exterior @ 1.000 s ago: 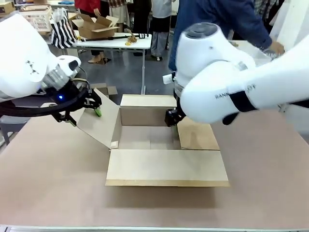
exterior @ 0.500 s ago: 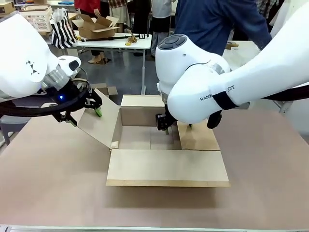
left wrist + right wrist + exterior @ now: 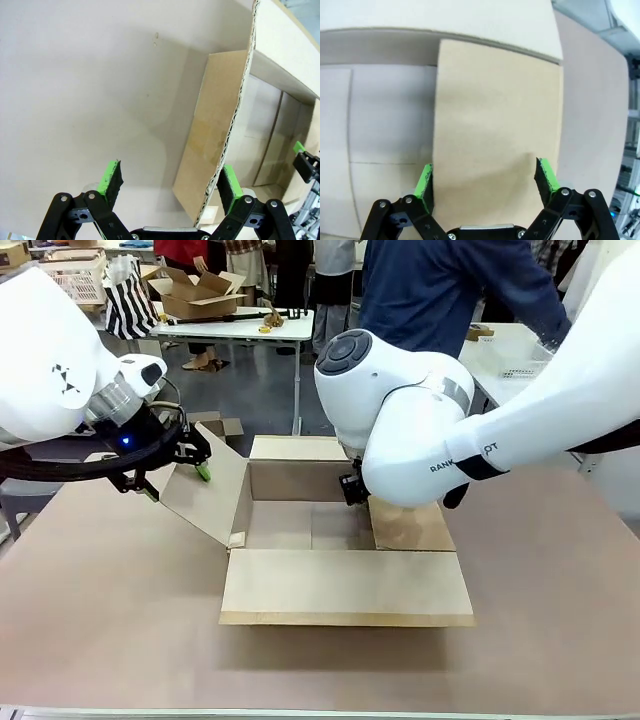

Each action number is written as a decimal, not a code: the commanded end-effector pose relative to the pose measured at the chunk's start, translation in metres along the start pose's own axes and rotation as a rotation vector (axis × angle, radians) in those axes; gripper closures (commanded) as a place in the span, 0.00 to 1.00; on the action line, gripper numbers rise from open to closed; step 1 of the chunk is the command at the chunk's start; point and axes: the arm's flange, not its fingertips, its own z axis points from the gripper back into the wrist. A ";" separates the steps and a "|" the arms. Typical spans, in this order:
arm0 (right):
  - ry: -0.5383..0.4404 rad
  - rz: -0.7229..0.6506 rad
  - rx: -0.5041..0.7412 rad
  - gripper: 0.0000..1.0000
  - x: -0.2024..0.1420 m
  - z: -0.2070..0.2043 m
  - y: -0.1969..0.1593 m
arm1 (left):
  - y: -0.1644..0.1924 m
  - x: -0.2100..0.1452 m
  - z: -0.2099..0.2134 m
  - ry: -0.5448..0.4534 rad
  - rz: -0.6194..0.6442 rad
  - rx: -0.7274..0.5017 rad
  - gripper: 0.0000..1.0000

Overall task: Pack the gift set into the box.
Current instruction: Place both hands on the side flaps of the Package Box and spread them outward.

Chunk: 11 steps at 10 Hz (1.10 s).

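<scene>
1. The box (image 3: 300, 482) stands open in the middle of the table (image 3: 120, 620), its inside bare cardboard and its near flap lying flat.
2. The left gripper (image 3: 171, 184) is at the box's left flap (image 3: 205, 495), which tilts outward. Its jaws are spread wide around the flap's edge without pinching it.
3. The right gripper (image 3: 485, 179) hovers over the box's right flap (image 3: 410, 525) with its jaws wide apart, holding nothing.

the box (image 3: 345, 585) is matt brown cardboard, its cut edge fluted. the table (image 3: 100, 640) is smooth and matt, perhaps covered with paper. the arm shells (image 3: 420, 430) are glossy white plastic; the green pads (image 3: 111, 181) are matt.
</scene>
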 end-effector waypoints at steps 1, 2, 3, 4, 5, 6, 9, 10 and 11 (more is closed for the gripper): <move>0.005 -0.035 -0.029 0.00 0.000 -0.006 0.005 | -0.001 0.001 0.003 -0.002 0.009 0.021 0.00; -0.008 -0.032 -0.034 0.00 0.001 -0.002 0.000 | -0.001 0.001 0.003 -0.002 0.009 0.021 0.00; -0.011 -0.039 -0.029 0.00 0.001 0.002 -0.006 | -0.001 0.001 0.003 -0.002 0.009 0.021 0.00; -0.015 -0.044 -0.042 0.00 0.002 0.005 -0.011 | -0.001 0.001 0.003 -0.002 0.009 0.021 0.00; -0.017 -0.048 -0.055 0.00 0.001 0.009 -0.021 | -0.001 0.001 0.003 -0.002 0.009 0.021 0.00; -0.031 -0.057 -0.061 0.00 0.000 0.017 -0.031 | -0.001 0.001 0.003 -0.002 0.009 0.021 0.00; -0.045 -0.062 -0.032 0.00 0.000 0.042 -0.055 | -0.001 0.001 0.003 -0.002 0.009 0.021 0.00; -0.038 -0.068 -0.023 0.00 0.000 0.044 -0.064 | -0.001 0.001 0.003 -0.002 0.009 0.021 0.00; -0.018 -0.080 -0.009 0.00 -0.001 0.040 -0.074 | -0.001 0.001 0.003 -0.002 0.009 0.021 0.00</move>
